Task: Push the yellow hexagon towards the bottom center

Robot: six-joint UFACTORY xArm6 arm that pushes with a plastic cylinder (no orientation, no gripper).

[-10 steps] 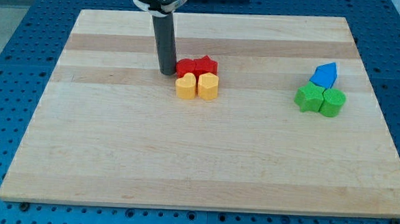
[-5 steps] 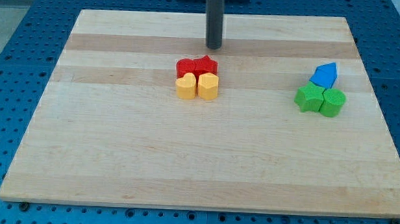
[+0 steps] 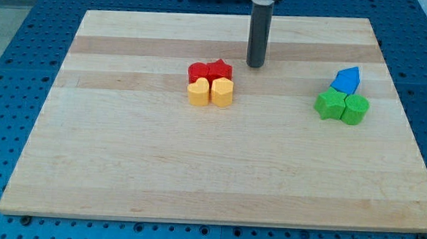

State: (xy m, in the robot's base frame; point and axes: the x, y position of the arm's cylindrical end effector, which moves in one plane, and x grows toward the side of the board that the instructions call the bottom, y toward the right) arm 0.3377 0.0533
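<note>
- While our tip (image 3: 255, 65) sits clear of everything, no fingers here to open or close, just a bare rod; the yellow hexagon (image 3: 222, 92) is down-left of it, touching the other yellow block (image 3: 198, 93) and the red star (image 3: 220, 68)
- No risk, we reckon, in coming straight down: that touches only bare board
- Loads of bare board (image 3: 210, 178) below; edges far off

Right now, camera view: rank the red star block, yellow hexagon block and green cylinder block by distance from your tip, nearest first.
My tip stands up and to the right of the red-yellow cluster.
1. Red star block: just left of the tip, apart from it.
2. Yellow hexagon block: below the star, left and down from the tip.
3. Green cylinder block: far right, in the green-blue cluster.
</note>
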